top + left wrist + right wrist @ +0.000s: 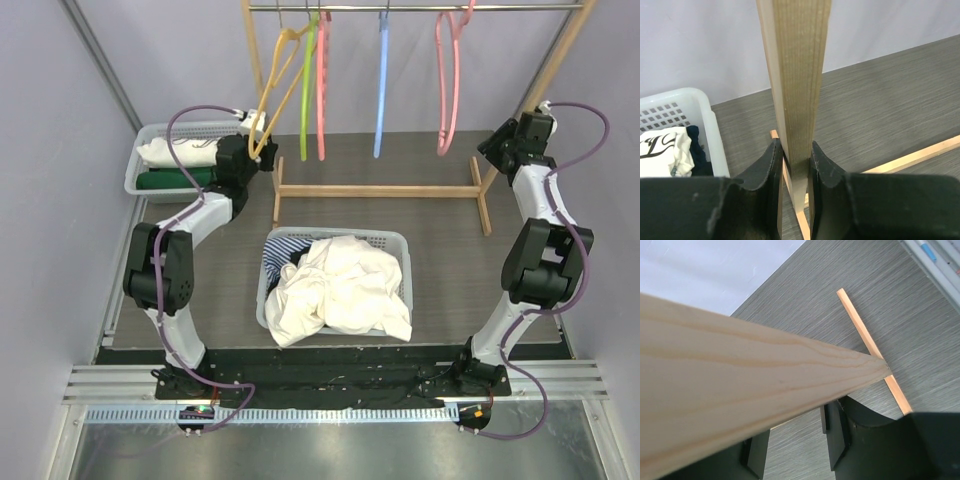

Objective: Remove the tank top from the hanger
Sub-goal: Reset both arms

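Observation:
Five hangers hang bare on the wooden rack's rail: a tilted yellow hanger [278, 90], then green [306, 90], pink [322, 90], blue [381, 90] and pink [446, 80]. No tank top hangs on any of them, and I cannot pick one out among the clothes below. My left gripper [265, 158] [795, 145] is shut on the rack's left upright post [797, 75], both pads pressed to its narrow sides. The right upright post [740, 365] runs across in front of my right gripper. That post hides its fingertips, so contact is unclear.
A grey basket [400, 240] in the middle holds a heap of white clothes [340, 285] and a striped piece. A white basket [135, 165] [685, 100] at the back left holds white and green clothes. The rack's foot bars [380, 190] [870, 345] lie on the grey table.

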Robot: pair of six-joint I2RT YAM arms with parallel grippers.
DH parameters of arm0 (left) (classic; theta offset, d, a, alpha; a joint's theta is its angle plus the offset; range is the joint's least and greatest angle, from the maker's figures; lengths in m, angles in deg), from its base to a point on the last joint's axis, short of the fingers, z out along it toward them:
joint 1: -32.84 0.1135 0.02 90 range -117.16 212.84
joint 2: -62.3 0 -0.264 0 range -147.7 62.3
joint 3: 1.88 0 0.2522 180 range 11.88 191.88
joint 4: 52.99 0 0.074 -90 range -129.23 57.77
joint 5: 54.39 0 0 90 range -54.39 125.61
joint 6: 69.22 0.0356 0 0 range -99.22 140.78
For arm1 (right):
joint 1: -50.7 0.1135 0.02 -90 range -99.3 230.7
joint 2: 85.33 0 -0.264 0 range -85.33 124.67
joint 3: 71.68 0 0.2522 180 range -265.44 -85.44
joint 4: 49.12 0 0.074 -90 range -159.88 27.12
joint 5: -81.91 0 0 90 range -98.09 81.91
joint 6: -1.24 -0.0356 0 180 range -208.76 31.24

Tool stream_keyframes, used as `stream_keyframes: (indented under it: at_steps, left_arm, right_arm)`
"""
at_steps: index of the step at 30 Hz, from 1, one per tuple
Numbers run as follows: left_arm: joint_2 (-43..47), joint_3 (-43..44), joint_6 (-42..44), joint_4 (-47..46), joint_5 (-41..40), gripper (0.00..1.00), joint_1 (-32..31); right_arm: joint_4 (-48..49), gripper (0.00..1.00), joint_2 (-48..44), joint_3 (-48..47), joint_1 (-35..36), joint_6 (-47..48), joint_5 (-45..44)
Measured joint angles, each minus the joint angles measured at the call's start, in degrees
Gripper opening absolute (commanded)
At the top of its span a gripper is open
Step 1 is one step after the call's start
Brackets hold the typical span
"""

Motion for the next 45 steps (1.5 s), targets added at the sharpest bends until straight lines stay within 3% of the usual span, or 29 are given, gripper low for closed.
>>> stream_keyframes:
  at_steps: [2,4,5,6,7,16,23,28,32,37,45]
  left_arm:
    - [0.33,-0.17,0.04,0.39,-0.13,0.16,0.17]
    - [0.87,-0.55,0.09,0.94,-0.24,0.52,0.46]
    - [1.14,-0.57,0.13,1.49,-0.44,0.60,0.57]
    - [1.44,-0.57,0.22,2.25,-0.11,0.84,0.79]
    - [1.88,-0.57,0.09,3.61,0.26,0.99,1.01]
    - [8.44,1.97,-0.50,19.67,6.91,1.00,1.44]
    - [20.13,2.38,-0.46,34.29,10.27,1.00,0.76]
    - [28.74,2.32,-0.48,43.25,10.60,1.00,0.68]
    - [35.69,1.18,-0.92,49.68,9.66,1.00,0.68]
    - [43.08,0.96,-1.81,57.70,4.74,1.00,0.68]
    - [52.83,-1.90,-2.80,62.62,-0.33,1.00,0.68]
  right_arm:
    - [0.11,0.49,0.37,0.00,0.07,0.07,0.85]
    - [0.11,0.51,0.70,0.00,0.20,0.11,1.84]
    - [0.09,0.52,0.83,0.00,0.46,0.17,2.29]
    - [0.15,0.52,0.85,0.07,0.72,0.15,2.45]
    - [0.44,0.53,0.76,0.35,0.96,0.17,2.43]
    - [1.55,0.75,-12.07,10.82,5.22,0.83,2.12]
    - [0.81,0.84,-29.64,12.79,13.09,3.50,1.11]
    - [-1.88,0.89,-42.12,17.27,13.99,5.31,-0.70]
    - [-5.51,1.00,-48.02,20.55,15.15,6.40,-1.92]
    - [-11.78,1.00,-54.66,26.23,18.67,7.58,-4.87]
    - [-19.82,1.00,-62.64,29.49,21.97,8.39,-7.10]
